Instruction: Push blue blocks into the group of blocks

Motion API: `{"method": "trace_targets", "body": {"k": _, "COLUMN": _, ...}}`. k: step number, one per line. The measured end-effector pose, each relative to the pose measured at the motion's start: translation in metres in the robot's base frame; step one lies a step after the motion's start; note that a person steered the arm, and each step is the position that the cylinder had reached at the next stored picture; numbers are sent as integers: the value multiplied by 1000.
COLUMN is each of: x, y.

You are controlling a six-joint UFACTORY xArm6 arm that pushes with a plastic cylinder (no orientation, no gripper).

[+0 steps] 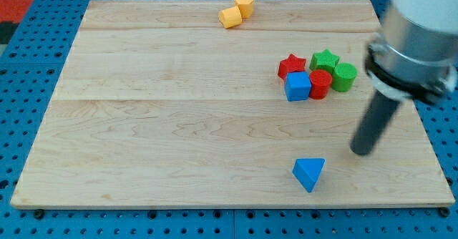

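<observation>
The blue triangular block (308,173) lies alone near the bottom edge of the wooden board (179,124), somewhat toward the view's right, with one corner pointing down toward that edge. It touches nothing and sits well apart from the group above it. The blue cube (298,86) already belongs to that group, forming its lower left corner in the right half of the board, closer to the top edge than to the bottom. It touches the red star-shaped block (290,66) just above it and the red cylinder (320,84) at its right side. Beyond these stand the green star-shaped block (325,59) at the top of the group and the green cylinder (344,76) at the group's right end, all packed closely together. My tip (361,152) rests on the board near the right edge, to the right of and slightly above the blue triangular block, and below and to the right of the group; it touches no block. The rod is a plain dark shaft with nothing to open or close, and it holds nothing. Far off, at the top edge of the board around its middle, two yellow blocks sit touching one another: the left yellow block (230,17) is slightly lower and the right yellow block (245,4) is against the edge. The board lies on a blue perforated surface (21,96).
</observation>
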State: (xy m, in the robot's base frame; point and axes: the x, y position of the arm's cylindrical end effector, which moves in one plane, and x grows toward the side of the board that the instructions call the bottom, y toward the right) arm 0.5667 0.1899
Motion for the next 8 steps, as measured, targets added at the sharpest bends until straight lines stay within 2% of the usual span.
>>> {"method": "trace_targets", "body": {"k": 1, "x": 50, "y": -48}}
{"method": "trace_targets", "body": {"k": 2, "x": 27, "y": -89}}
{"method": "trace_targets", "body": {"k": 4, "x": -59, "y": -119}}
{"method": "trace_targets", "body": {"k": 5, "x": -49, "y": -142}}
{"method": "trace_targets", "body": {"k": 6, "x": -63, "y": -188}}
{"method": "trace_targets", "body": {"k": 7, "x": -110, "y": -160}}
{"method": "trace_targets", "body": {"k": 8, "x": -129, "y": -110}}
